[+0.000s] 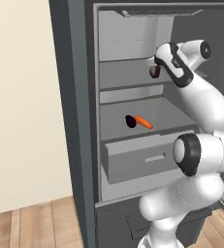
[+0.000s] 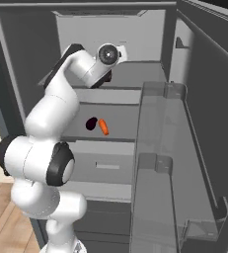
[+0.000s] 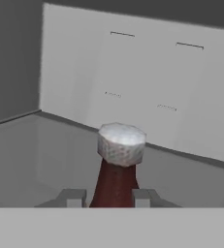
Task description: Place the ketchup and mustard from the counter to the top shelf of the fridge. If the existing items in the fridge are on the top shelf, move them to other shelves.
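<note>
Now upright on the top shelf (image 3: 45,160), ketchup (image 3: 114,181) between the gripper (image 3: 107,197) fingertips, narrowly gripped.

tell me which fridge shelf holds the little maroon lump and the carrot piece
The middle flat grey shelf, just above the pull-out drawer. The small dark maroon lump and orange carrot piece lie there together; the shelf above carries the dark brown-red bottle.

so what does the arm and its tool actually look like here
The arm is glossy white, built of rounded, bulbous segments, with dark charcoal bands and caps at the joints. One joint cap in the right base view is a grey disc with a dark ring. The tool ends in two small, blocky grey fingertips. No cables show.
</note>
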